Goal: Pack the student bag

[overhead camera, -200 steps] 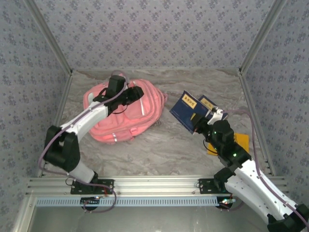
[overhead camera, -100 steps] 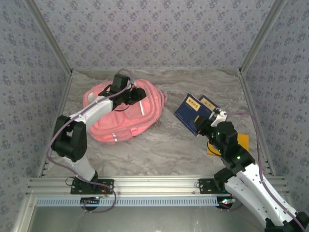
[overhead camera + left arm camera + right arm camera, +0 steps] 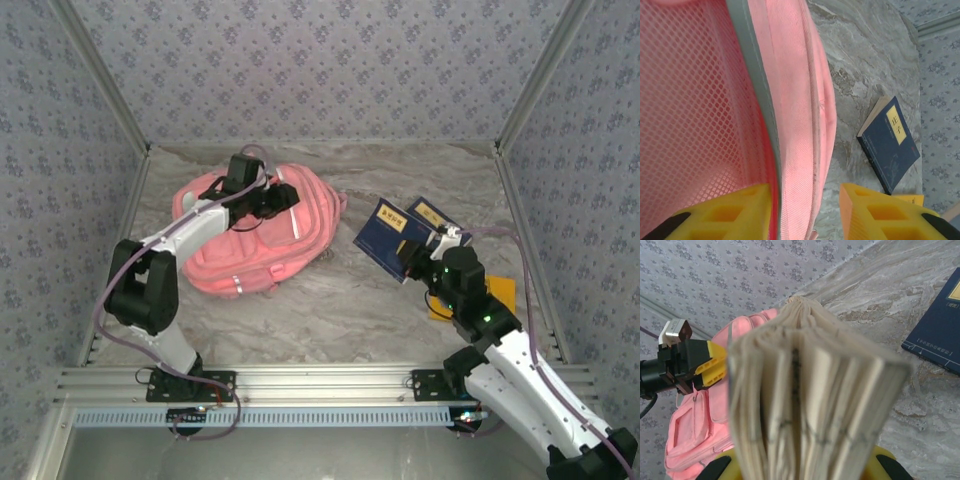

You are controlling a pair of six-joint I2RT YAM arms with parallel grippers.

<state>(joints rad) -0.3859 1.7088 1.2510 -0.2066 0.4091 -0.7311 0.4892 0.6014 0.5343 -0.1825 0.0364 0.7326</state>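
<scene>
At upper left of the marble table (image 3: 340, 320), seen from overhead, lies the student bag (image 3: 250, 250), pink and slumped flat. The left arm reaches forward over it with its elbow bent high, and the left gripper (image 3: 272, 200) sits low on the bag's far end. That arm's wrist camera adds detail: the yellow fingers (image 3: 730, 217) straddle a grey-trimmed edge between pink mesh and plain pink cloth. One pad is against the trim, but I cannot tell whether they pinch it.

At lower right the right arm folds in toward centre, its right gripper (image 3: 412, 262) clenched on a dark-blue book (image 3: 385, 235). Its wrist view shows that book's fanned page edges end-on. A second blue book (image 3: 432, 215) lies just behind, and a yellow flat item (image 3: 502, 293) lies under the forearm. What the bag holds cannot be seen.
</scene>
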